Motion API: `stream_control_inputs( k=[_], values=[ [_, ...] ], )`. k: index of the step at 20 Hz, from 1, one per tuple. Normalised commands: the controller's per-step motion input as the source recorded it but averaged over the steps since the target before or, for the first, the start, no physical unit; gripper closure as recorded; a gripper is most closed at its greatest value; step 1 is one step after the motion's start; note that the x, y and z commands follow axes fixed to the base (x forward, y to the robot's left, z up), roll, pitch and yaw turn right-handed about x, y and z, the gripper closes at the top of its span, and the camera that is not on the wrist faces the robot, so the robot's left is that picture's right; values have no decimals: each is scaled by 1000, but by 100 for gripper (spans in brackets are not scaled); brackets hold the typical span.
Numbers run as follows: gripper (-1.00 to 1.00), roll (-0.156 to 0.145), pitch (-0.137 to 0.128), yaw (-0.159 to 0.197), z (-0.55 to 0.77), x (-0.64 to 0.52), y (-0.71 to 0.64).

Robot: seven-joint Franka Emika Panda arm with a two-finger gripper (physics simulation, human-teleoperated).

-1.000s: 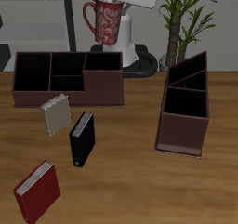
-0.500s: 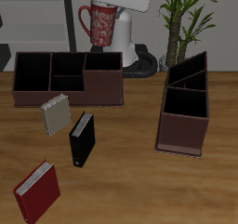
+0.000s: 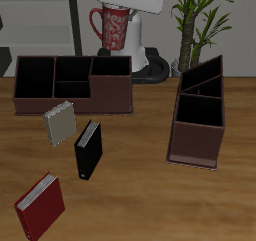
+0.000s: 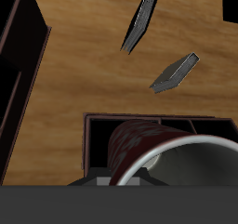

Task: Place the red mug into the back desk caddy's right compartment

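Note:
The red mug (image 3: 111,28) with the pale floral pattern hangs upright in my gripper (image 3: 119,8), which is shut on its rim. It is held well above the table, over the back edge of the back desk caddy (image 3: 60,100), the long low dark-brown box. The right compartment (image 3: 110,68), a large end cell with a black inside, lies just below and in front of the mug. In the wrist view the mug (image 4: 138,140) fills the foreground, light grey inside, with that cell (image 4: 98,146) beneath it.
A narrower brown caddy (image 3: 198,117) with slanted dividers stands to one side. A grey book (image 3: 61,123), a black book (image 3: 88,149) and a red book (image 3: 39,206) lie in front of the long caddy. A plant (image 3: 200,15) stands at the back.
My gripper and the mug have shifted slightly sideways and a little lower above the long caddy's end cell. Nothing else has moved.

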Motion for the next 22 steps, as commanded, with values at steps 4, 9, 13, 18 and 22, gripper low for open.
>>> stream_control_inputs(
  k=[4, 9, 13, 18, 22],
  values=[
    [100, -3, 19, -13, -113, -34, 26],
    [100, -9, 28, -29, -150, 60, -31],
    [100, -6, 24, -30, -134, 40, -6],
    [100, 3, 13, -32, -150, 25, 37],
    [100, -7, 4, -36, -198, 27, -49]
  ],
)
